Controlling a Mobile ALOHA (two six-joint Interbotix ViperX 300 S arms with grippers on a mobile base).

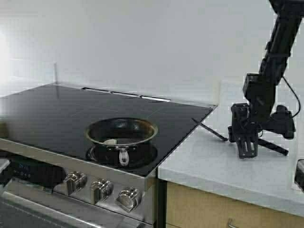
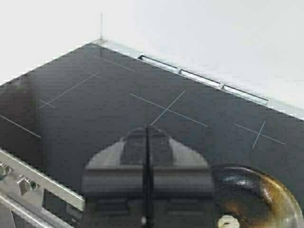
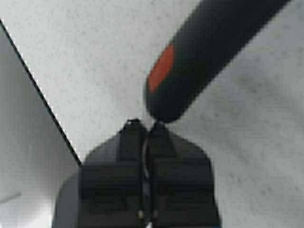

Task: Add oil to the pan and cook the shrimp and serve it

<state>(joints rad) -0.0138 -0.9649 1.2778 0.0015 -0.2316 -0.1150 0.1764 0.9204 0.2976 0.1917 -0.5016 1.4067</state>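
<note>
In the high view, the pan sits near the stove's front edge, the shrimp inside; the right gripper hangs over the countertop by a dark utensil. The left wrist view shows the left gripper closed, empty, over the glass. The right wrist view shows fingers closed around the utensil's thin shaft. No oil is visible.

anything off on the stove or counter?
One oddity: a long dark utensil lies on the counter with its tip overhanging the cooktop edge. The pan sits upright on its burner with the shrimp inside; no spills visible.
</note>
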